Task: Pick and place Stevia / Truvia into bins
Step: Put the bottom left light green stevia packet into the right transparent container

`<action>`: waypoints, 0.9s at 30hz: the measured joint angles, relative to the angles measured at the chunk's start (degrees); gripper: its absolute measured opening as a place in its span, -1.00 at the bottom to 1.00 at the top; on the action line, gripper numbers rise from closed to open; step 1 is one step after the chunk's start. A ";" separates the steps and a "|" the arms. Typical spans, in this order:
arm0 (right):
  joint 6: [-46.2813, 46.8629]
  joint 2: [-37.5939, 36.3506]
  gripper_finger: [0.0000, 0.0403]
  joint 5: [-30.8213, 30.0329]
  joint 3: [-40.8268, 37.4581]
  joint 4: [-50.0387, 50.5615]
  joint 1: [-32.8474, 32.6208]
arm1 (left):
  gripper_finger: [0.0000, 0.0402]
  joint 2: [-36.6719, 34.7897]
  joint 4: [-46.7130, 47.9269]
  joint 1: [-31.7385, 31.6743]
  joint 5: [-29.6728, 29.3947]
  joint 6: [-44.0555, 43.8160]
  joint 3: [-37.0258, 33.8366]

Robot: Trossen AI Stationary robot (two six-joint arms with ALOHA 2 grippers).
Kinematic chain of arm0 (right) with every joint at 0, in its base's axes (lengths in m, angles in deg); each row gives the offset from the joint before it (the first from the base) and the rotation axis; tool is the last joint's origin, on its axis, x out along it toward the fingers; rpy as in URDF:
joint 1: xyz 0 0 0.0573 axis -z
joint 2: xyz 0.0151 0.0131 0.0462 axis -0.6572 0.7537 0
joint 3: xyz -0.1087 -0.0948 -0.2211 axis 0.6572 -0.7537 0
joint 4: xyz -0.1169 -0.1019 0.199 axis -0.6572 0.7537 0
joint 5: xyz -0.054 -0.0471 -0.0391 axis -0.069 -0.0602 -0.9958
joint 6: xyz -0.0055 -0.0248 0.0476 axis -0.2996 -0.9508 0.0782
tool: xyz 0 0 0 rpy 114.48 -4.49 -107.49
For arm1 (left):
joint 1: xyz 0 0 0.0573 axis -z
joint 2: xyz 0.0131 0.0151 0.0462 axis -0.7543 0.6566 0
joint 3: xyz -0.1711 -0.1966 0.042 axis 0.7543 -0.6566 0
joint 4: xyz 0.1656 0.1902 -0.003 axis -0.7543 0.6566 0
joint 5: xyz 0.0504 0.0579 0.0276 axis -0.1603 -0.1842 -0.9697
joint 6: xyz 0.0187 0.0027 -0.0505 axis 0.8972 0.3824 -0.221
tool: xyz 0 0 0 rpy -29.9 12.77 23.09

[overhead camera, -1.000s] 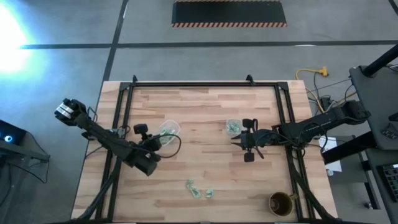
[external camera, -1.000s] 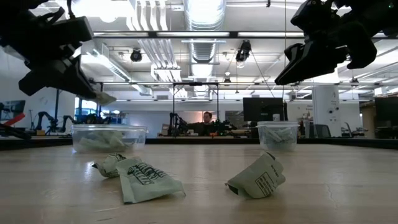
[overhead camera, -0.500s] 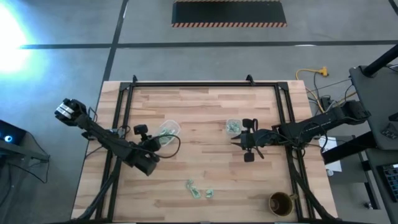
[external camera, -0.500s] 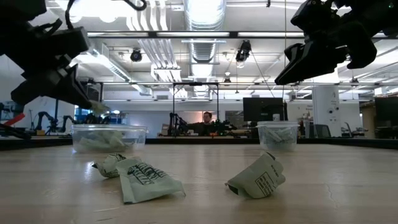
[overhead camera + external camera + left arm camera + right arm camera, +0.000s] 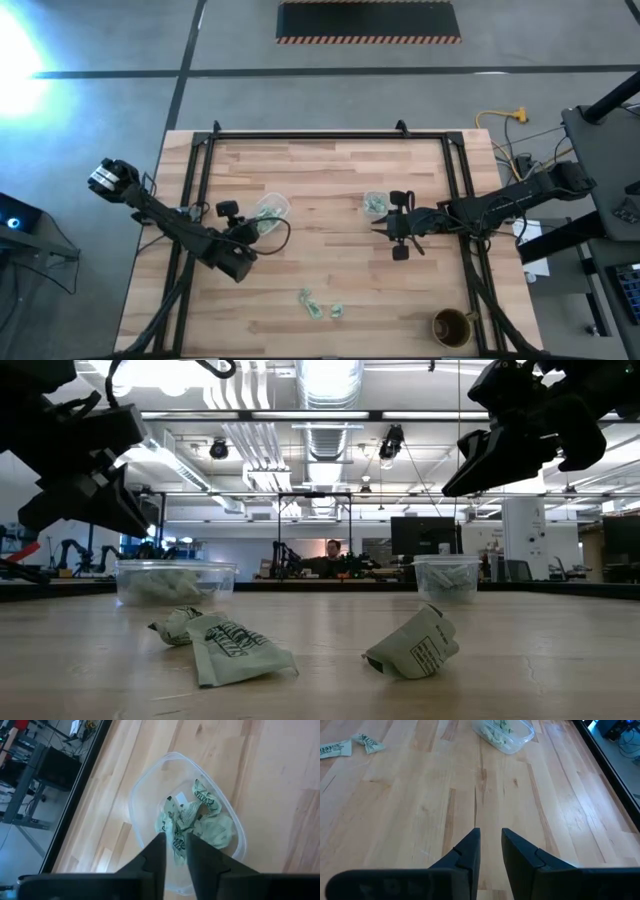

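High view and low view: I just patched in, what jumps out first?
The left gripper hangs right over the left bin, which is part-filled with crumpled green packets. Three loose packets lie on the table's near middle, apart from both bins. The right gripper hovers empty, fingers slightly apart, beside the right bin.

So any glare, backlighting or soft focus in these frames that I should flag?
High view: a bright glare patch washes out the floor at the upper left corner. Low view: ceiling lights behind leave both arms as dark silhouettes, while the nearest packet is sharp and the room behind soft. Left wrist view: the clear bin shows faint reflections on its rim.
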State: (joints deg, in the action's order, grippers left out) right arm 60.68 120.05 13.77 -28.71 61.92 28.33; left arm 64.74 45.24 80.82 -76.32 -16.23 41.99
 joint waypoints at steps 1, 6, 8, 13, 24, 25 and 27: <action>0.00 0.00 -0.66 0.00 -0.02 0.00 0.01 | -0.68 0.00 0.02 0.00 -0.02 -0.02 -0.02; 0.51 0.00 -0.66 0.03 -0.11 -0.05 0.02 | -0.47 0.00 0.09 -0.02 -0.11 0.34 0.00; 1.36 0.00 -0.66 1.78 -0.11 -0.27 0.02 | -0.43 -0.12 0.12 -0.02 -0.11 0.35 0.11; 1.29 0.13 -0.66 16.50 -0.40 -5.02 -0.06 | -0.41 -0.56 0.12 -0.02 -0.09 0.37 1.52; -3.73 11.46 -0.66 29.58 -1.03 -23.24 -7.29 | -0.41 -0.81 0.05 -0.02 -0.09 0.37 2.80; -3.93 13.29 -0.66 29.60 -1.03 -25.24 -7.89 | -0.41 -0.81 0.08 -0.02 -0.07 0.37 2.79; -4.09 17.05 -0.66 29.65 -1.03 -29.77 -8.79 | -0.41 -0.81 0.05 -0.02 -0.07 0.36 2.78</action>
State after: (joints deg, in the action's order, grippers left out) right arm 56.58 137.09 43.43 -29.74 32.15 19.55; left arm 63.93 45.30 80.79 -76.39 -15.87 44.77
